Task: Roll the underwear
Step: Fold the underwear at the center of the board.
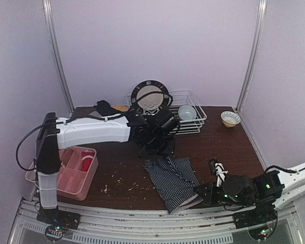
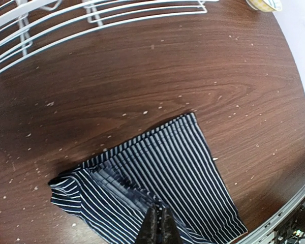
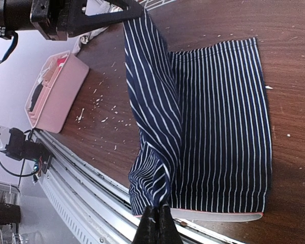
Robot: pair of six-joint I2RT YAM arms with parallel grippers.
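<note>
**Both grippers pinch one fold taut**

The table carries the striped briefs near its front edge. The left gripper clamps the fold's far end and the right gripper its waistband end, probably to straighten an edge for rolling.

The dark wooden table carries striped underwear, spread between the left claw and the right claw. A pink tray sits left of the left claw. A wire rack and a small bowl stand beyond it, and white crumbs lie scattered nearby.
</note>
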